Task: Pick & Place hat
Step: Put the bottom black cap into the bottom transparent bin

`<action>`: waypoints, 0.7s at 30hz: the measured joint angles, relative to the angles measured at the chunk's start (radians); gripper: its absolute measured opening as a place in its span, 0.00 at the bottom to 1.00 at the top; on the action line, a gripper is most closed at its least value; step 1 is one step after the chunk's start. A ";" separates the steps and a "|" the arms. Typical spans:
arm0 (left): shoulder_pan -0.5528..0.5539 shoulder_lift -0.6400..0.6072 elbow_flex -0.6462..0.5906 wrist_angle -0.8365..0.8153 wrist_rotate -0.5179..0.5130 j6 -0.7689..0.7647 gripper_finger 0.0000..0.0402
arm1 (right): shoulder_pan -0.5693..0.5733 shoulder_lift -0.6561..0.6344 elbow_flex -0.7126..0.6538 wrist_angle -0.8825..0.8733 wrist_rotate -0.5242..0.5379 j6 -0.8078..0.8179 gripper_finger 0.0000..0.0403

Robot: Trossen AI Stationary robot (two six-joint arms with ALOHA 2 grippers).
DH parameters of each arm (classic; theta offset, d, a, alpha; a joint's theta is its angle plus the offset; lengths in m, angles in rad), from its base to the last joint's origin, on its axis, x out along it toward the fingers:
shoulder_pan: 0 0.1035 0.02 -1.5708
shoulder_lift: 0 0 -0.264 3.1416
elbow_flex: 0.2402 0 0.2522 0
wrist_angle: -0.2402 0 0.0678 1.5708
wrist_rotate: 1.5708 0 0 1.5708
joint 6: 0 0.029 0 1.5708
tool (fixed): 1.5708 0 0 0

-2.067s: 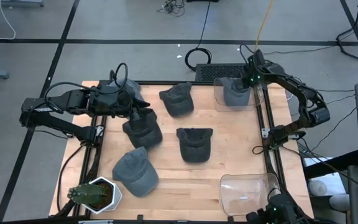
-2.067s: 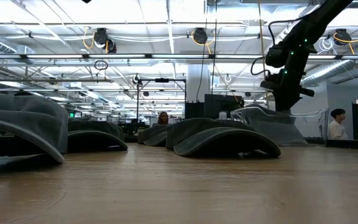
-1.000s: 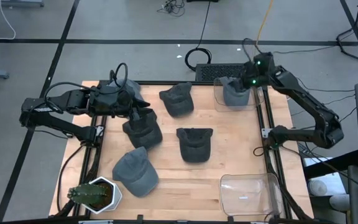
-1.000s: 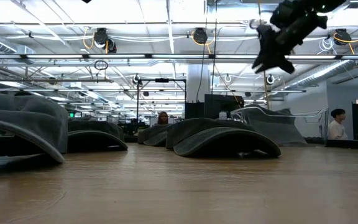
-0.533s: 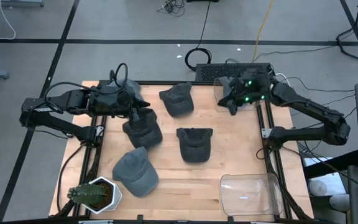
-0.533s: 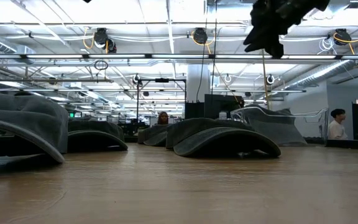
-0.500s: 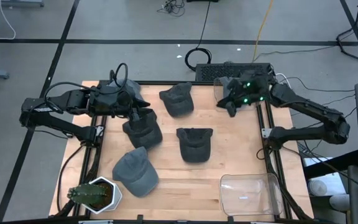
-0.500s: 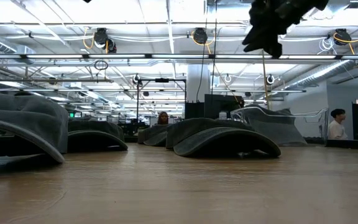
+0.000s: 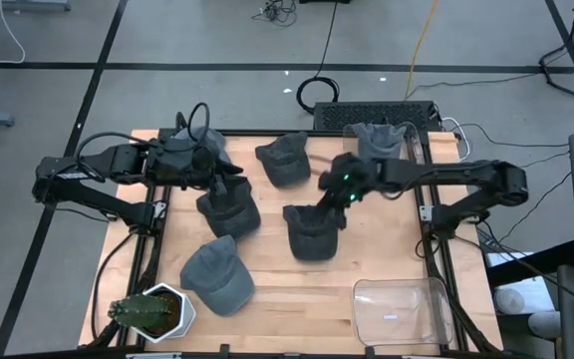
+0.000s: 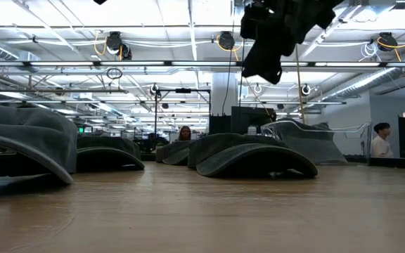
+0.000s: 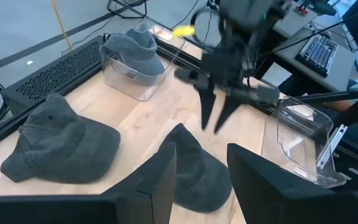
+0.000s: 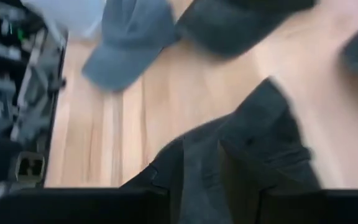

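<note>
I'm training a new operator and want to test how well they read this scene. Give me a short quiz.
1. True or false: the right gripper is carrying a hat.
2. What stands at the table corner in the lower left of the high view? A. a potted plant B. a keyboard C. a bottle
3. Fill in: one grey hat sits inside a clear ___.

Key: 1. False; its fingers are open and empty above the centre hat. 2. A. 3. bin.
</note>
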 joint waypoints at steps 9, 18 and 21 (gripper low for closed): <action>0.000 0.000 0.000 -0.002 0.030 0.009 0.38 | 0.114 0.167 -0.001 0.020 0.062 -0.019 0.42; -0.023 0.000 0.000 -0.010 0.082 0.037 0.38 | 0.132 0.222 0.000 0.053 0.188 -0.022 0.53; -0.023 0.000 0.000 -0.009 0.082 0.037 0.38 | 0.128 0.245 0.000 0.053 0.185 -0.023 0.52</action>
